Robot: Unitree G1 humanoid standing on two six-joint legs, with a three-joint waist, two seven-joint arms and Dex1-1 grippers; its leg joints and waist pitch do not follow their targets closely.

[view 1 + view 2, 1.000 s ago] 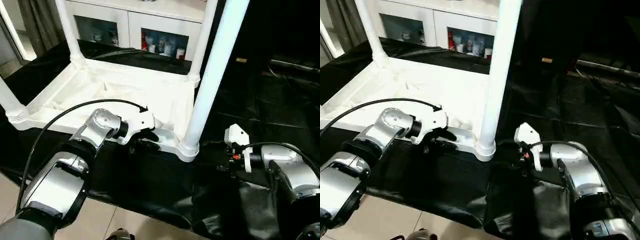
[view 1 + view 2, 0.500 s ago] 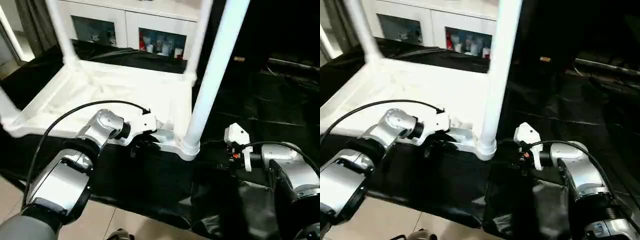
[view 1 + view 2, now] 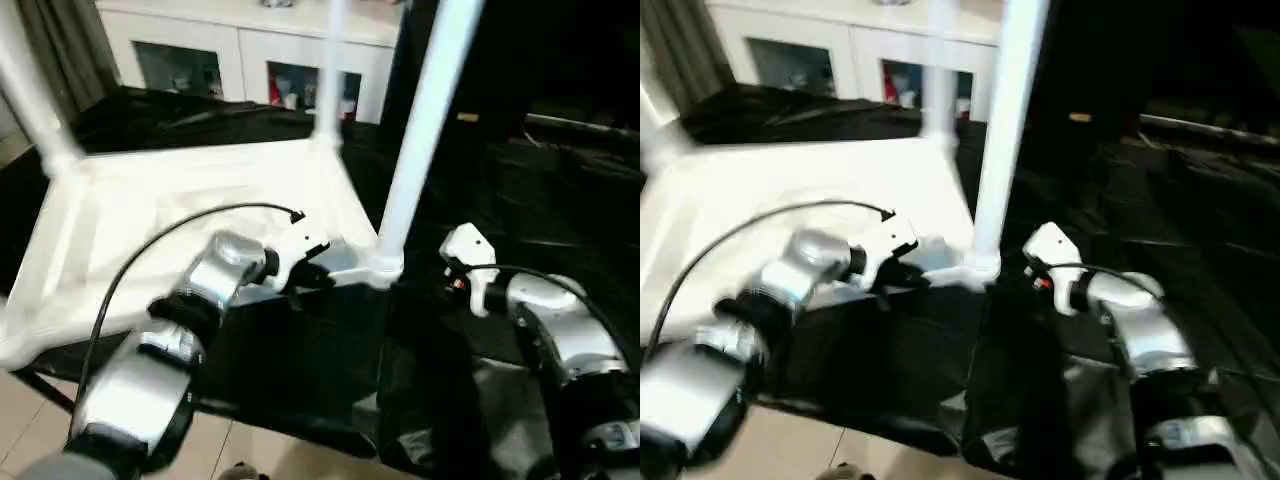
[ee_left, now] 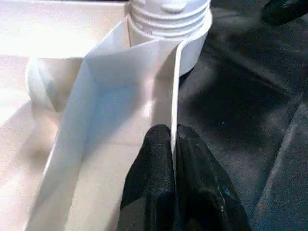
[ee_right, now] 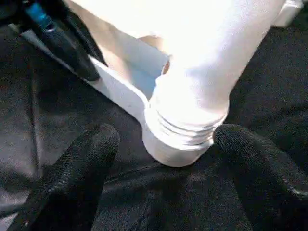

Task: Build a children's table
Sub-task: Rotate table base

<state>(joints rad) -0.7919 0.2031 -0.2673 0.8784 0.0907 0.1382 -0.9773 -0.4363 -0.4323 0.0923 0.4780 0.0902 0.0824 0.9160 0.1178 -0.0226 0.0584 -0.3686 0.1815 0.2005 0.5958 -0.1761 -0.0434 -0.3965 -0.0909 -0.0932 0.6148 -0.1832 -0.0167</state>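
Left tool [image 4: 174, 144] has closed onto the thin side wall of the table top [image 3: 190, 190] — a second ago its black fingers [image 4: 153, 163] stood apart just short of that rim, now they pinch it from both sides, close to the near corner socket [image 5: 185, 137]

Table top has swung since then: its near edge now runs up toward 2 o'clock in the head views, and the near leg [image 3: 420, 130] sits higher and nearer centre. Some of that shift may be the camera's own. Read: the left arm is turning or dragging the whole upturned table by its rim

Right tool [image 5: 166, 144] — fingers wide apart, one either side of the near leg's threaded base, touching neither as far as I can see. Same spread as before

Table lies upside down on the black-draped counter [image 3: 500, 200], legs pointing up. Judged: legs look seated, so this is repositioning or a check on the near leg, not a fresh insertion

Hard to make out:
- Head views smeared; ribbing lost
- Leg tops cut off at 12 o'clock
- Fourth leg, at 9 o'clock, barely in frame
- Whether the near leg's thread is fully home — a few turns show above the socket
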